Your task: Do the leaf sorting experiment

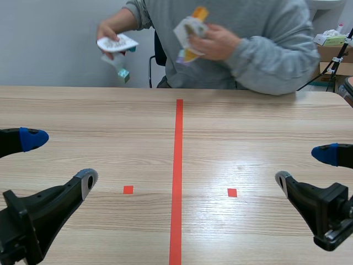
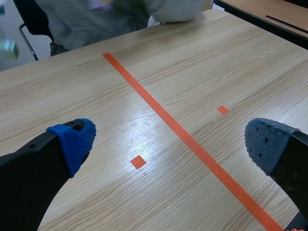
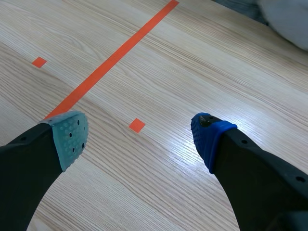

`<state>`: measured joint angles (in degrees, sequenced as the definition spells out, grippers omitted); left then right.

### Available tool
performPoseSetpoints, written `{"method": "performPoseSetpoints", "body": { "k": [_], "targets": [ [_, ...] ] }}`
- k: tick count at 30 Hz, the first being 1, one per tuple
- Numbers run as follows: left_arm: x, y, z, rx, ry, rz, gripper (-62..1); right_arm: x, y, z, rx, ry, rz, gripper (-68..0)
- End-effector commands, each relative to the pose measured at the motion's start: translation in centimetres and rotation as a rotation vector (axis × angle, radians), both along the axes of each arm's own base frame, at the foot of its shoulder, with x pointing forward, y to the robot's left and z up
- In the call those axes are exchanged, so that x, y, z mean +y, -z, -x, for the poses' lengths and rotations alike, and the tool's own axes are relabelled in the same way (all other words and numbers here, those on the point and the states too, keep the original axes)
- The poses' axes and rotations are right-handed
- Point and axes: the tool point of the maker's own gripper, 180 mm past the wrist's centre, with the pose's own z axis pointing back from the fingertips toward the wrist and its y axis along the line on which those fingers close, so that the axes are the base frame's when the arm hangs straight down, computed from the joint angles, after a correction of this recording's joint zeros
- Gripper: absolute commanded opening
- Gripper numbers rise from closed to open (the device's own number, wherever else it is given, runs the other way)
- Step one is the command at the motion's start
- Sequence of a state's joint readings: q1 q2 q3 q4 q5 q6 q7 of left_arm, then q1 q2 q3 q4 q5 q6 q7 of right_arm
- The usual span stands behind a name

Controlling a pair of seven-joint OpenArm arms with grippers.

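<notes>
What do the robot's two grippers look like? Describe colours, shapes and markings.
Both arms are black, and each ends in two thick, tapering black fingers. The left gripper has one bright blue dotted pad and one duller slate-blue pad. The right gripper has a pale grey-green pad with small holes and a bright blue pad.

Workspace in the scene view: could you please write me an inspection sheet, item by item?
Surface: wooden table with orange-red tape marks.
Job's things: none on the table; a person across it holds a blurred white packet in one hand and another in the other; contents cannot be told.
Clutter: nothing seen.
Grippers: left gripper and right gripper both open, raised above the table near the robot's edge, holding nothing.
Cables: a dark cable at the far right.
Surroundings: chair behind the person; boxes beside the cable.
</notes>
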<state>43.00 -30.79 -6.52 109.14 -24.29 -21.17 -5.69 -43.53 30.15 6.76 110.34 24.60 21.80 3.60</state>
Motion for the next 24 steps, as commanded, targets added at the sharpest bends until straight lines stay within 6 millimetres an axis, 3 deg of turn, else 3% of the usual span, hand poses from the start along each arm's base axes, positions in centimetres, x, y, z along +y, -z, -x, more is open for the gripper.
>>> {"method": "performPoseSetpoints", "body": {
  "k": [1, 5, 16, 21, 24],
  "targets": [
    [-0.3, -1.1, -0.2, -0.034, 0.001, 0.022, 1.4, -0.2, -1.2, -1.1, -0.052, -0.016, 0.016, -23.2],
    [-0.2, -0.8, -0.1, -0.018, -0.002, 0.013, 1.4, 0.0, -0.1, -1.2, 0.011, -0.051, 0.077, -23.2],
    [-0.2, -0.5, -0.1, -0.009, 0.000, 0.003, 1.4, -0.5, -1.9, -4.1, -0.049, -0.071, 0.156, -22.7],
    [-0.2, -0.6, -0.1, -0.010, 0.000, 0.003, 1.4, 0.2, -3.4, -6.4, -0.105, -0.120, 0.206, -4.8],
    [-0.2, -0.6, -0.1, -0.010, 0.000, 0.003, 1.4, 0.5, -3.8, -7.6, -0.127, -0.131, 0.208, -4.1]
  ]
}}
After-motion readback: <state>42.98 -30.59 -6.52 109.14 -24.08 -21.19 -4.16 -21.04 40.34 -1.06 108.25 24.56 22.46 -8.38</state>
